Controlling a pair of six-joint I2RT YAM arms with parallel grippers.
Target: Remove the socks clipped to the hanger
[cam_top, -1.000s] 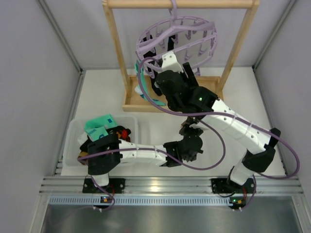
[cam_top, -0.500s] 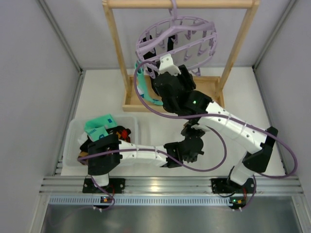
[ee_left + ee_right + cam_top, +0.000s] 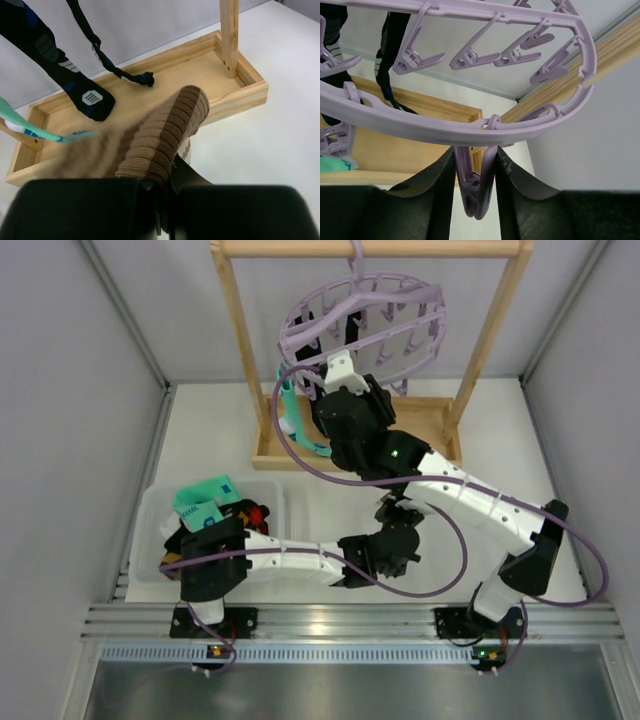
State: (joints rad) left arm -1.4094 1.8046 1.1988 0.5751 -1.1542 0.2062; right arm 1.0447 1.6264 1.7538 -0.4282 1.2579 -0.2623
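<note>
Top view: the hanger (image 3: 365,320) hangs by its hook from the rack's (image 3: 240,350) top bar. The right arm reaches up to its near rim, with a mint sock (image 3: 287,410) dangling just beside. The left arm lies low over the worktop (image 3: 200,440).

Left wrist: the left jaws are closed on a brown sock (image 3: 167,132). Beyond it, black socks (image 3: 55,55) hang above the rack's base.

Right wrist: the right jaws pinch a clip (image 3: 475,192) under the hanger's rim, one finger on each side.

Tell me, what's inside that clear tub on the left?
Mint-green socks with blue patches lie on top, with something red and dark beside them. The left arm covers the tub's near part, so anything there is hidden.
</note>
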